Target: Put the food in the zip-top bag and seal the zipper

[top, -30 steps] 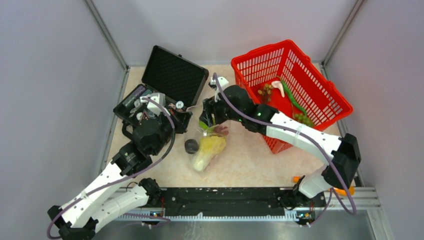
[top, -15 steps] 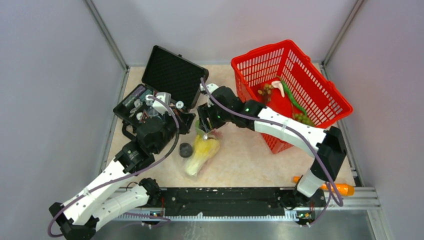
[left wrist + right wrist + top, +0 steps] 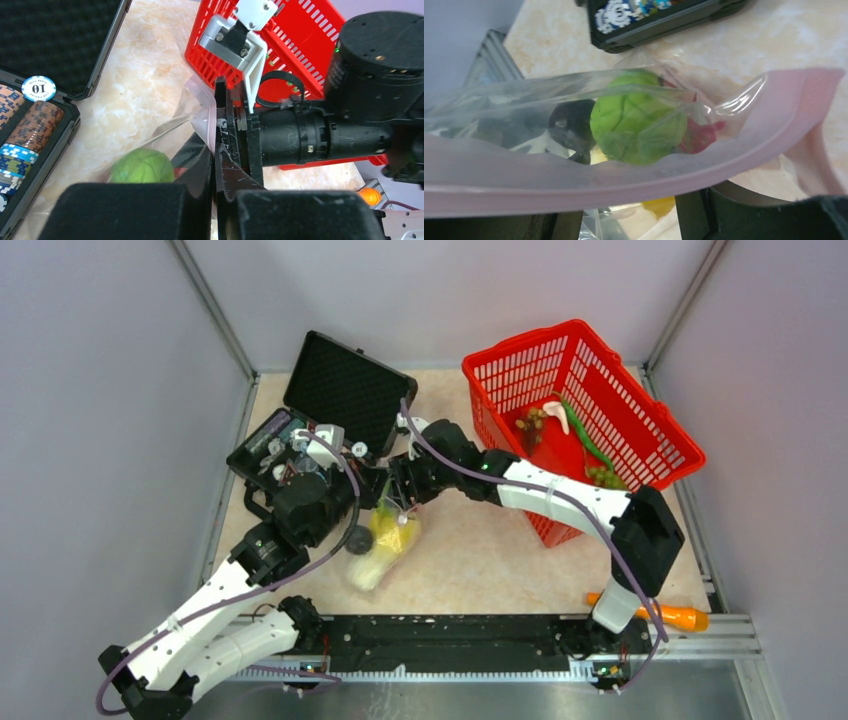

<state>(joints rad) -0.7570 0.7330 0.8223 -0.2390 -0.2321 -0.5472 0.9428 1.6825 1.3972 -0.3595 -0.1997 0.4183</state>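
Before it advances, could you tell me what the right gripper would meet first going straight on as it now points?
Probably the zipper, the pink strip of the zip-top bag, which lies close ahead across the path of the right gripper; the green fruit sits behind it, inside the bag.

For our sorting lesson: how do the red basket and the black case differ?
The red basket is slatted and lidless; the black case is solid with its lid raised. The basket holds toy food; the case holds poker chips. Both stand open on the table.
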